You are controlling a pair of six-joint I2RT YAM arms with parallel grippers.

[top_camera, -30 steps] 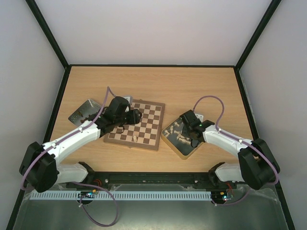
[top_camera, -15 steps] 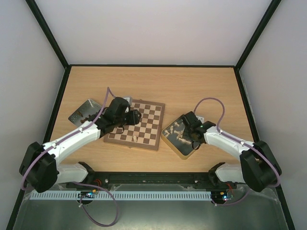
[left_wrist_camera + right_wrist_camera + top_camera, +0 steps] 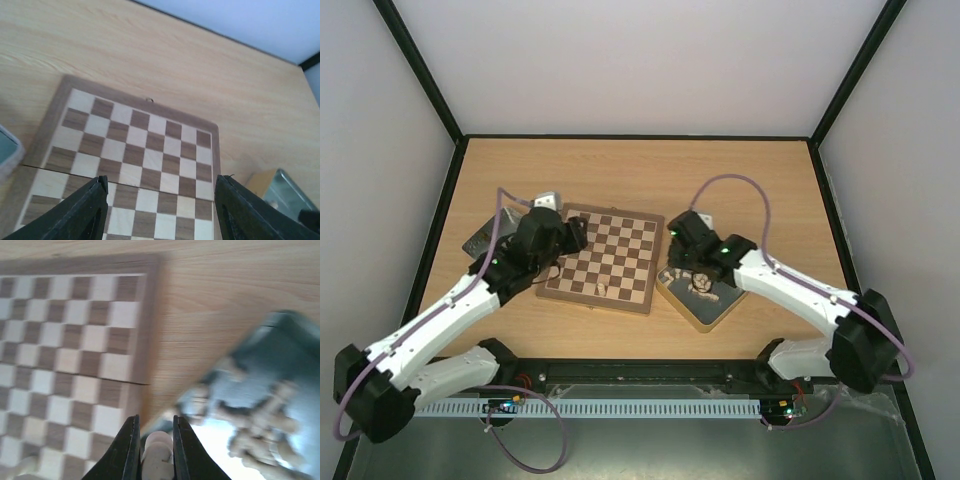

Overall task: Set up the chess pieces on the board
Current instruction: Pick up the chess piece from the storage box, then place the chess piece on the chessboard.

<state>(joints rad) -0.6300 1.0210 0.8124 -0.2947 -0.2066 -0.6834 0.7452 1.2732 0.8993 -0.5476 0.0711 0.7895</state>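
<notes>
Transfer of one chessman, seen from overhead and from both wrists. The right gripper (image 3: 155, 432) pinches a pale piece (image 3: 158, 452) between its fingers, over the strip of table (image 3: 200, 305) that separates the gold tin (image 3: 280, 330) from the board (image 3: 75, 330). The left gripper (image 3: 161, 182) hangs spread over the board's left edge, with nothing between its fingers. The board lies mid-table and nearly bare: I count one pale man (image 3: 603, 288) standing on its near rank, and the other pale pieces (image 3: 260, 425) lie heaped in the tin.

Hazards, as I judge them:
- The held piece is blurred, and I cannot tell whether it sits upright in the grip, so it may topple on release.
- Carried low, its base could clip the board's right border.
- Both grippers share one small board, so a reach toward the left files risks the fingers meeting.
- A sweep along the near rank could knock the standing man.

Room: there is wide bare wood beyond the board's far edge and to the right of the tin. It is tighter on the left, where the grey tray (image 3: 485, 240) sits near the board's far corner, beside the left arm
</notes>
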